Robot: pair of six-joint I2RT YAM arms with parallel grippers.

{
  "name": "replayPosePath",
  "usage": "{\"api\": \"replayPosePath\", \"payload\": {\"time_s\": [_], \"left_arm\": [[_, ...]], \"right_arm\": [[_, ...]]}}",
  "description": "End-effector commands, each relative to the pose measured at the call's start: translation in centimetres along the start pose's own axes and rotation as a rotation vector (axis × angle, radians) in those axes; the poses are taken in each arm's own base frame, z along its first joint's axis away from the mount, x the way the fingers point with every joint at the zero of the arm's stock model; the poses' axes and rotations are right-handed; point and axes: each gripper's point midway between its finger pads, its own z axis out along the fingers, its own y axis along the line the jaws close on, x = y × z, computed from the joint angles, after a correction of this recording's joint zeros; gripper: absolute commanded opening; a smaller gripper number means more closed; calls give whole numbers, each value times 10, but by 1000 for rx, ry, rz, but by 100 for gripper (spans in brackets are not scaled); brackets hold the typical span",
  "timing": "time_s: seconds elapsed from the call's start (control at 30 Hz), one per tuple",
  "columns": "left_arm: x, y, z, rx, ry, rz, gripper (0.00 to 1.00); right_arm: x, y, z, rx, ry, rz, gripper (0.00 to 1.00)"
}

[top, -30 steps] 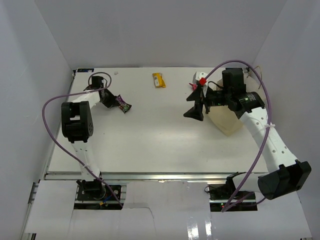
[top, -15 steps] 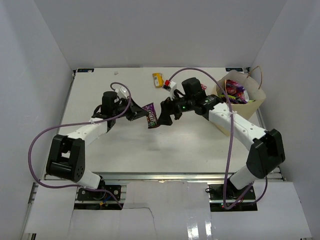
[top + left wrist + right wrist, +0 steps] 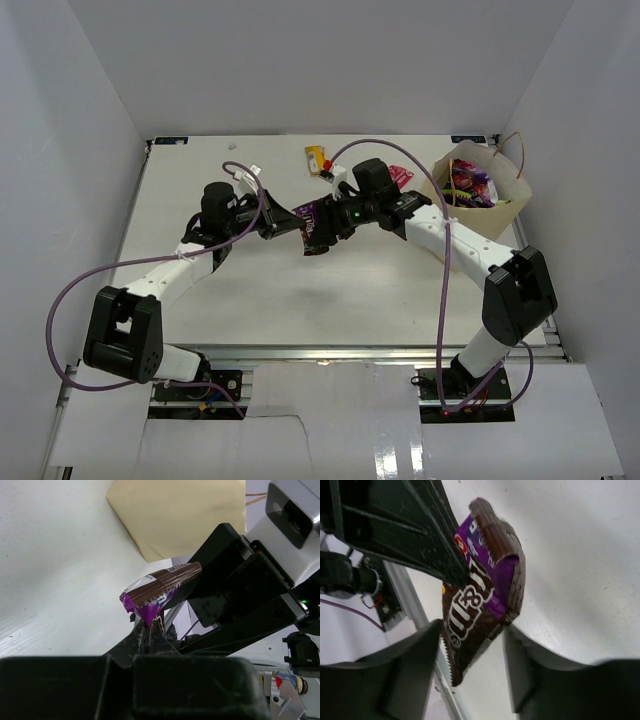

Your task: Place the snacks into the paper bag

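Left to right. My left gripper (image 3: pixel 283 222) is clamped about midway along the side edge of the small brown packet (image 3: pixel 312 228) and holds it in the air above the middle of the table (image 3: pixel 300 300). The packet sticks out free beyond the pinch. My right gripper (image 3: pixel 335 215) faces it with its fingers (image 3: pixel 415 665) spread, one either side of the packet's body; the wrist view shows no contact.

I judge this a hand-over, about half done. The packet looks light, soft and crinkly, with a slick foil skin and loose contents. I would grip it across the flat middle, clear of the left pinch, since a sealed edge may slip or fold.

A yellow wrapper (image 3: pixel 317 160) lies near the far edge, just behind the grippers. At far right the paper bag (image 3: pixel 507 212) stands upright with its mouth open and snacks (image 3: pixel 468 185) inside, close to the side wall (image 3: pixel 580 150). The path to it looks open, though the thin handles (image 3: pixel 512 140) could snag.
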Motion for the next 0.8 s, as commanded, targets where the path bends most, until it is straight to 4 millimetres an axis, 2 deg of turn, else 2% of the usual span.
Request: {"api": "replayPosePath", "payload": {"time_s": [0.0, 0.03, 0.07, 0.13, 0.17, 0.2, 0.27, 0.3, 0.37, 0.4, 0.43, 0.5, 0.53, 0.6, 0.63, 0.7, 0.73, 0.77], "left_arm": [[5, -23, -4, 76, 21, 51, 0], [5, -25, -4, 87, 27, 56, 0], [6, -25, -4, 89, 32, 57, 0], [4, -30, -4, 103, 32, 66, 1], [2, -32, -4, 107, 27, 70, 4], [1, -36, -4, 113, 23, 73, 12], [-6, -45, -6, 130, 5, 105, 21], [-8, -51, -8, 142, -9, 137, 30], [-18, -64, -11, 159, -44, 196, 44], [-22, -73, -16, 172, -65, 233, 52], [-26, -78, -18, 177, -90, 288, 56], [-33, -90, -23, 188, -125, 343, 64], [-36, -97, -29, 194, -152, 387, 75], [-42, -101, -34, 182, -194, 418, 91], [-43, -103, -37, 179, -211, 443, 98], [-45, -97, -38, 152, -232, 443, 98], [-46, -92, -37, 139, -232, 438, 98], [-46, -88, -37, 130, -233, 437, 98]], "right_arm": [[-17, 19, -2, -63, -56, -39, 53], [-20, 23, -4, -72, -63, -54, 47], [-26, 26, -7, -78, -75, -71, 37], [-29, 29, -11, -86, -83, -101, 28], [-28, 30, -13, -92, -79, -108, 17], [-27, 33, -15, -104, -75, -116, 15], [-26, 38, -21, -118, -76, -148, 8], [-29, 44, -28, -143, -84, -172, 8], [-35, 44, -39, -157, -104, -235, 8], [-41, 53, -52, -195, -115, -269, 8], [-49, 46, -63, -190, -141, -342, 8], [-58, 48, -87, -216, -169, -395, 8], [-77, 40, -106, -185, -216, -429, 8], [-93, 36, -131, -138, -257, -501, 8], [-110, 30, -153, -82, -303, -535, 8], [-128, 27, -180, 8, -354, -596, 8], [-141, 23, -203, 78, -392, -621, 8], [-150, 12, -217, 171, -413, -627, 8]]}}
